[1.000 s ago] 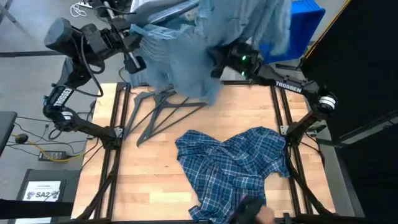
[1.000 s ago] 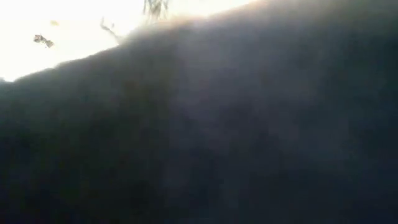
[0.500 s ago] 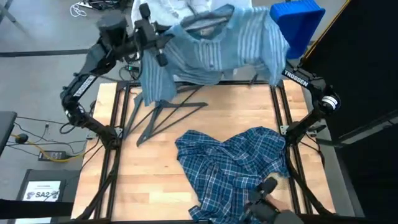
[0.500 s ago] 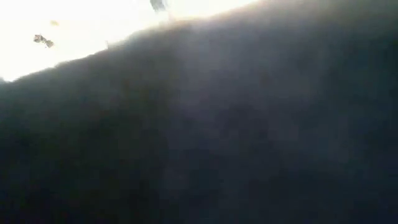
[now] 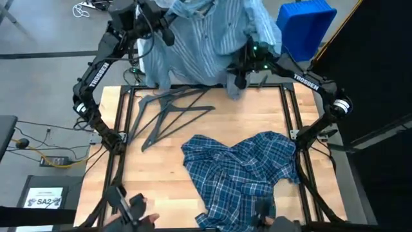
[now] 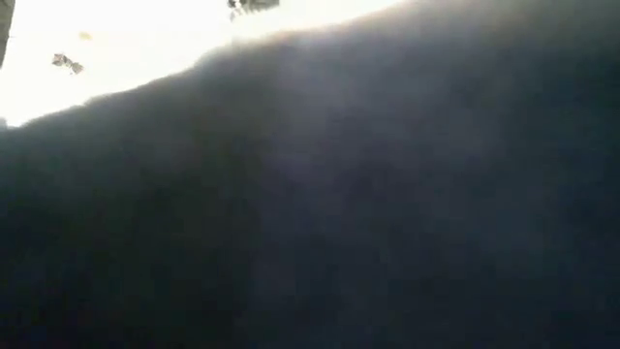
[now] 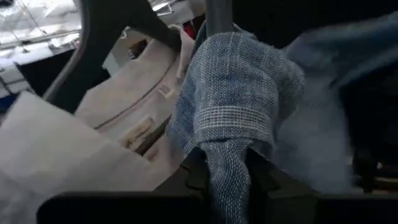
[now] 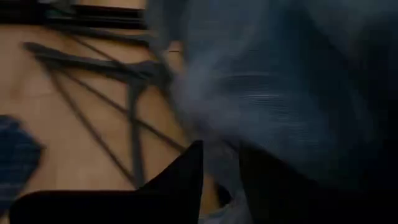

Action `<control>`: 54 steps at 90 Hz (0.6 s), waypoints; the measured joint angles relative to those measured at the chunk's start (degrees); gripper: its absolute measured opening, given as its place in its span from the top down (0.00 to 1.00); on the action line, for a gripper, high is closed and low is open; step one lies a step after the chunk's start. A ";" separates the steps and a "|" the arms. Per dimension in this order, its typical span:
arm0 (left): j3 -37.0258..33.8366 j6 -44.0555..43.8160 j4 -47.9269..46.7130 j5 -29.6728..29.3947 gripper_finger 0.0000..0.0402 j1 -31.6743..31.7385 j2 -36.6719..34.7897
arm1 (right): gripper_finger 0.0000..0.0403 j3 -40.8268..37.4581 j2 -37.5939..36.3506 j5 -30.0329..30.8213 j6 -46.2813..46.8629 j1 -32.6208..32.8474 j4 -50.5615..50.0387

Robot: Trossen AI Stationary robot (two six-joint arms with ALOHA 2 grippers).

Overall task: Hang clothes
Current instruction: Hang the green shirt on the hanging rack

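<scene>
A light blue-grey striped shirt (image 5: 203,45) hangs over the table's far edge, held up between both grippers. My left gripper (image 5: 162,27) is raised at the shirt's upper left, shut on its cloth. My right gripper (image 5: 240,69) is lower, at the shirt's right side, with cloth between its fingers. Behind the striped cloth, a white shirt (image 7: 93,130) shows in the left wrist view. The blue plaid shirt (image 5: 239,171) lies crumpled on the table's near right part. Dark grey hangers (image 5: 170,111) lie flat on the far left part. The low view is blocked by something dark. My left gripper pinches a bunched fold of the striped shirt (image 7: 227,177) between its two fingers. The cloth above the fingers shows a stitched band (image 7: 233,115). The shirt is lifted clear of the table and hangs below. My right gripper has striped cloth (image 8: 219,177) between its two fingers, near the shirt's lower right part. A flap (image 5: 235,89) hangs below the fingers, clear of the table.
A blue bin (image 5: 304,26) stands beyond the far right corner. A person's hands (image 5: 136,211) show at the near edge. The dark frame rails (image 5: 122,135) run along the table's left and right sides. Bare wood lies between the hangers and the plaid shirt.
My left gripper has gone up and toward the far edge with the striped shirt. The shirt, spread wide half a second ago, now hangs narrower and gathered. My right gripper has come out from under the cloth at the shirt's right side. A person's second hand has appeared at the near edge.
</scene>
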 joint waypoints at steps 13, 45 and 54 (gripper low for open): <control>1.52 -1.76 0.27 1.19 0.94 1.19 -0.04 | 0.82 0.00 0.00 -7.93 -0.83 2.65 -1.28; 2.37 -1.89 -4.27 2.60 0.94 1.16 -0.04 | 0.82 0.00 -1.62 -6.26 -0.99 7.20 7.40; 2.40 -2.08 -5.75 3.95 0.94 1.15 -0.11 | 0.82 0.00 -3.72 -1.48 -0.95 7.17 12.91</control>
